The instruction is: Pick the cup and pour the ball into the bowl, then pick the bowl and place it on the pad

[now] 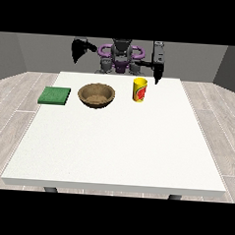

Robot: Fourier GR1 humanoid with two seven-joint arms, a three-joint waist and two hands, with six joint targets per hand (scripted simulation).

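Observation:
A yellow cup (140,90) with a red mark stands upright on the white table (117,149), right of centre at the far side. The ball inside it is hidden from me. A brown wooden bowl (96,95) sits to the cup's left. Further left lies a flat green pad (55,95). The hand at the view's right (157,74) hangs above the table just right of and behind the cup, fingers pointing down and straight, touching nothing. The hand at the view's left (79,50) is held beside the robot's waist, well above the bowl, holding nothing.
The table's near half stretches bare towards the camera. A grey wooden floor surrounds the table on both sides.

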